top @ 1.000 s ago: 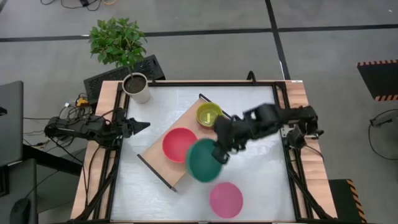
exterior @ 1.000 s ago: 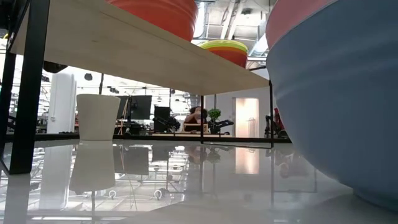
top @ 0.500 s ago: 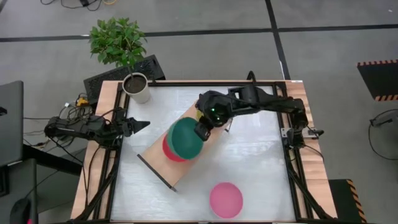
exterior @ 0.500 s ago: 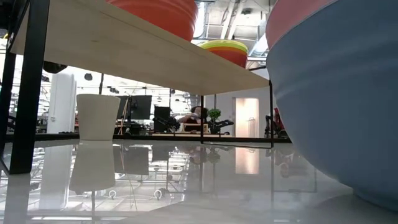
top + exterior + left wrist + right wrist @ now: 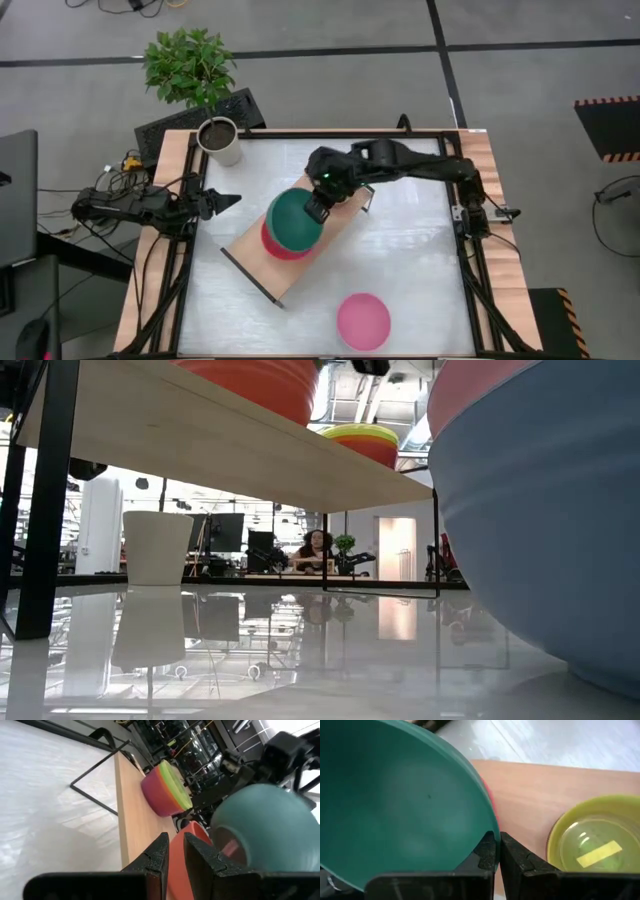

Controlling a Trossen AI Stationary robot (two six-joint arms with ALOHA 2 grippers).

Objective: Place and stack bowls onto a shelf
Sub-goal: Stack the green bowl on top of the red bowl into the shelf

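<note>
While my right gripper (image 5: 318, 207) pinches the teal bowl (image 5: 296, 221) by its rim over the red bowl (image 5: 272, 243) on the shelf (image 5: 262, 271), it is not yet let go. Yellow-green bowl (image 5: 592, 849) shelved; pink bowl (image 5: 363, 321) waits on the glossy white table (image 5: 410, 260). Left gripper (image 5: 225, 202) idles nearly closed at the edge. Office room behind.

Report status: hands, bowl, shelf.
Right hand shut on teal bowl rim, over red bowl on shelf. Left hand parked at table's left edge, nearly shut. Pink bowl waiting on table.

Matt plastic teal bowl (image 5: 296, 221), pale wooden shelf (image 5: 256, 247), glossy table (image 5: 410, 270)
</note>
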